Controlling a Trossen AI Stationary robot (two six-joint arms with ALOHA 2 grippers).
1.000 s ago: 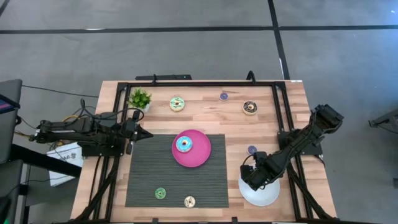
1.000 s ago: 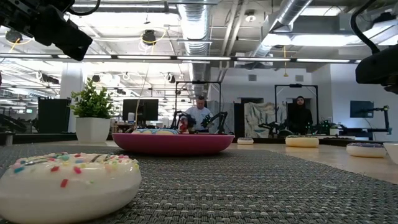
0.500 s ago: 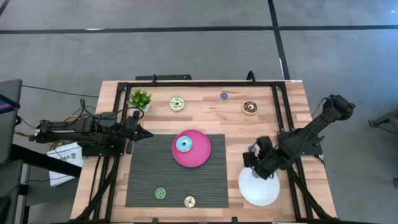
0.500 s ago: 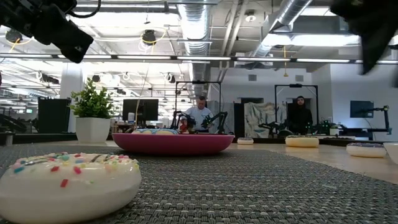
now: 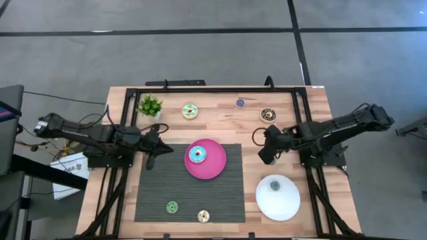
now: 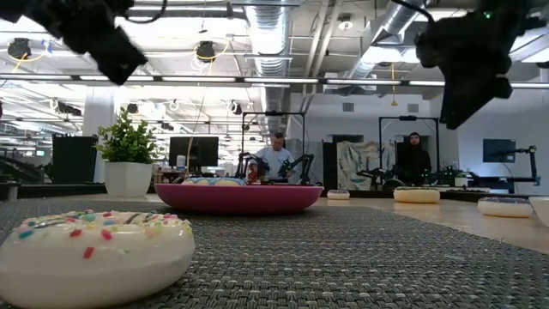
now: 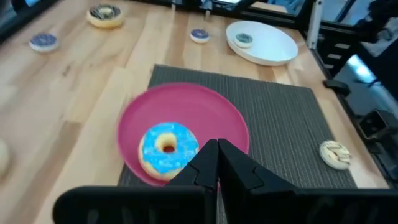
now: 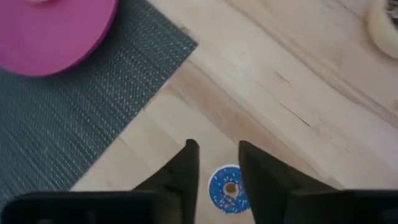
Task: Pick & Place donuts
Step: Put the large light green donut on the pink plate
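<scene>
Sitting on bare wood at 3 o'clock of the pink plate: small purple donut, half hidden between right gripper fingers, parted, not gripping. Hovering at plate's 9 o'clock: left gripper, closed, empty. No legible writing.

The desk is pale wood with smooth boards. The mat on it is grey woven cloth - rough and ribbed. The pink plate looks like smooth plastic - the blue donut has shiny icing.
</scene>
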